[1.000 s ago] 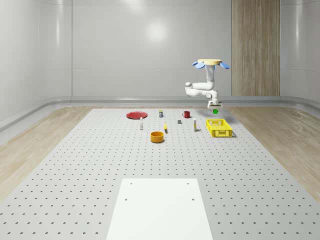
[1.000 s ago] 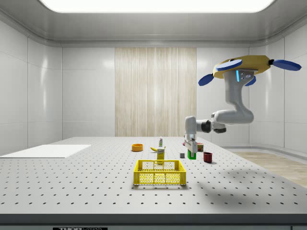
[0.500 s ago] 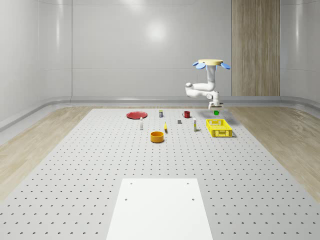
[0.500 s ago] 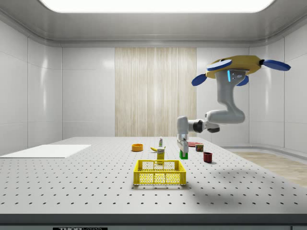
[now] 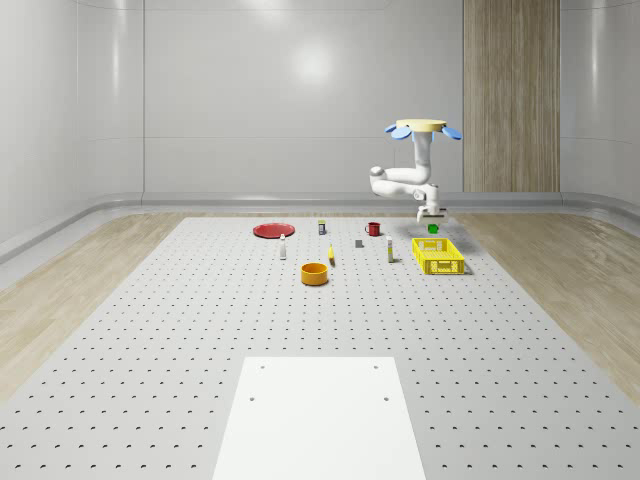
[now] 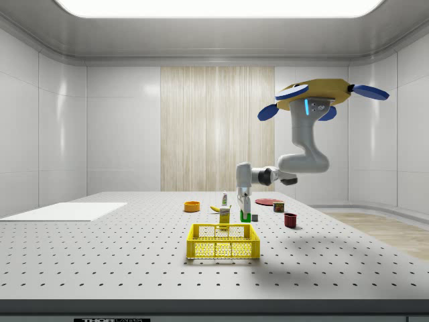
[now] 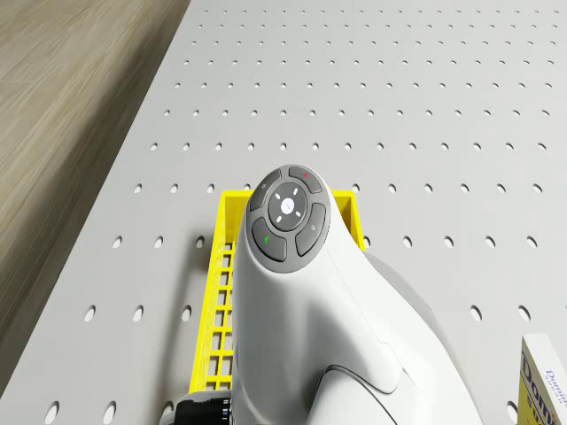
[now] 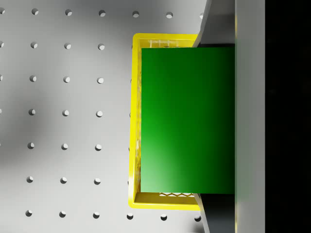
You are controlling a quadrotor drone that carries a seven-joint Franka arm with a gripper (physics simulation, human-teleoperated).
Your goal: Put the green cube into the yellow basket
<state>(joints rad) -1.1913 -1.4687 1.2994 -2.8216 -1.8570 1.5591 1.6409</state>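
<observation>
**Cube held above the basket**

The drone (image 6: 315, 94) hovers over the table's (image 5: 200, 340) far right part. Its gripper (image 6: 245, 216) grasps the green cube (image 5: 432, 228) above the yellow basket (image 6: 223, 242). A red mug (image 6: 290, 220) and carton (image 6: 224, 215) stand nearby, clear of it.

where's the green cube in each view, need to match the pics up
Whole-scene view: green cube under the pincer, just above the yellow basket.
Side view: cube above the basket's right end, drone hovering higher.
Drone view: hidden behind the arm.
Wrist view: cube over the basket.
Shared landmark: the yellow basket.
</observation>
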